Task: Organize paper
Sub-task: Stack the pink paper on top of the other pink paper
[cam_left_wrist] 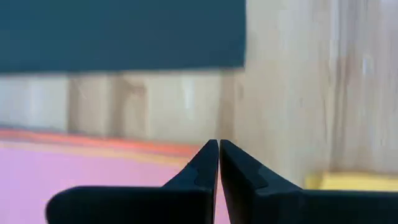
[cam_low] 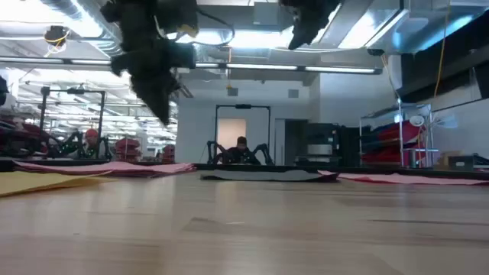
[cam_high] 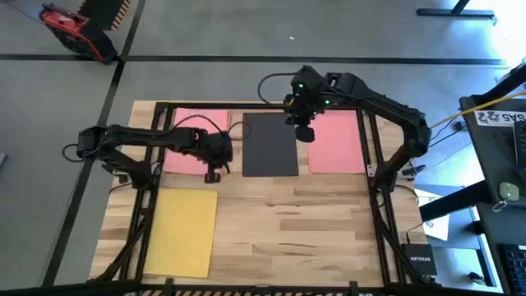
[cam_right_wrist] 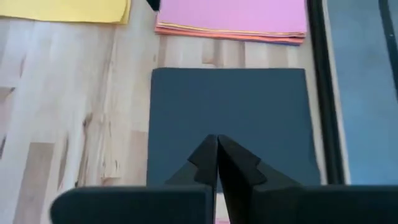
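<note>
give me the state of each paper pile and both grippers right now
black paper: flat on the table, far middle, lying apart from the others
left pink stack: flat at far left, orange and blue edges showing under the pink top
right pink paper: flat at far right
yellow paper: flat at near left
left gripper: shut, empty, above the left pink stack's edge
right gripper: shut, empty, above the black paper

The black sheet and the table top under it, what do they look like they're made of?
The black sheet looks like matte paper or thin card: it lies flat, has sharp square corners and shows no shine. The table top looks like light wood with a smooth finish, joined from strips, going by the grain lines and plank seams.
</note>
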